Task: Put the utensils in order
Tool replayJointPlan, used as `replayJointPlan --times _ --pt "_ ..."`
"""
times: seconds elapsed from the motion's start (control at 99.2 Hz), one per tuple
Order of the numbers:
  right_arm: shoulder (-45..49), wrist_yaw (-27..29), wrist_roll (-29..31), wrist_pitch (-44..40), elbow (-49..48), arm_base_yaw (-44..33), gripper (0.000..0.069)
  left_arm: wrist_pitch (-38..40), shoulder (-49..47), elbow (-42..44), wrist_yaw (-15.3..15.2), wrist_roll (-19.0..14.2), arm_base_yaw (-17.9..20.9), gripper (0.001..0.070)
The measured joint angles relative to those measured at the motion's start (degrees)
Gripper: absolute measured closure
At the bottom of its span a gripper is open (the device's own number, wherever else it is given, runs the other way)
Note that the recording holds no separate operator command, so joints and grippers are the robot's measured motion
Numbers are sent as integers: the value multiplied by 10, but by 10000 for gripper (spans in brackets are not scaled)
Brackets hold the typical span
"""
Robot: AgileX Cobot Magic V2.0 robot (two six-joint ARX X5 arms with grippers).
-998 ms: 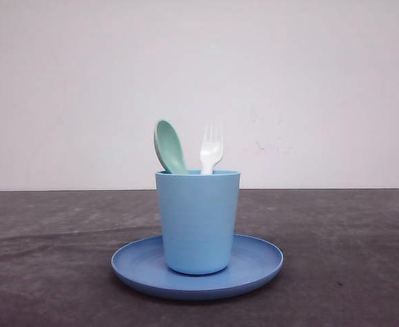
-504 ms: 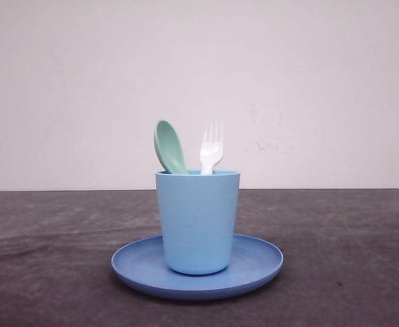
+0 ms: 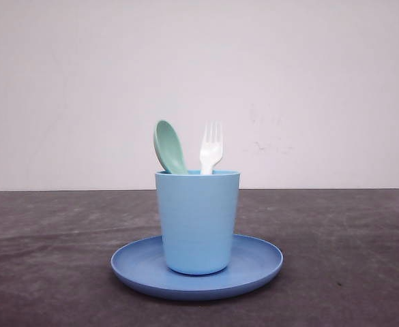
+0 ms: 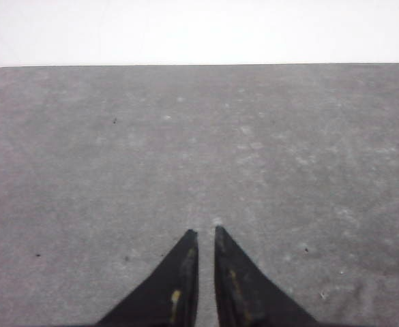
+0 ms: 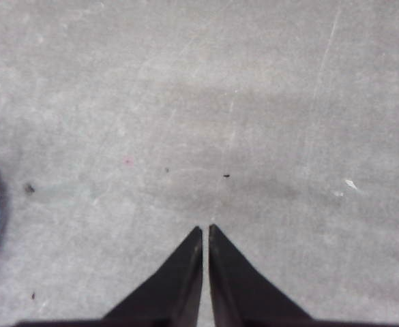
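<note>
The left gripper [image 4: 205,235] is hanging closed on nothing over the table [image 4: 83,150]; the spoon [image 3: 169,146] and fork [image 3: 211,147] are standing in the cup [image 3: 198,221]; both seem light, stiff, slippery, best pinched at their exposed heads; the right gripper [image 5: 205,231] is also closed, empty.

Both end effectors carry black, tapering pointed fingers [image 4: 237,286] (left pair flecked with yellow).

No legible text or labels anywhere.
</note>
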Motion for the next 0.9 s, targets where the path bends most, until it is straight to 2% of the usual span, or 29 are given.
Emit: replayJointPlan --times 0.726,0.897 --pt "-1 1 0 0 0 0 677 0 0 0 0 0 0 692" --pt "-63 15 -34 45 -20 -12 677 0 0 0 0 0 0 692"
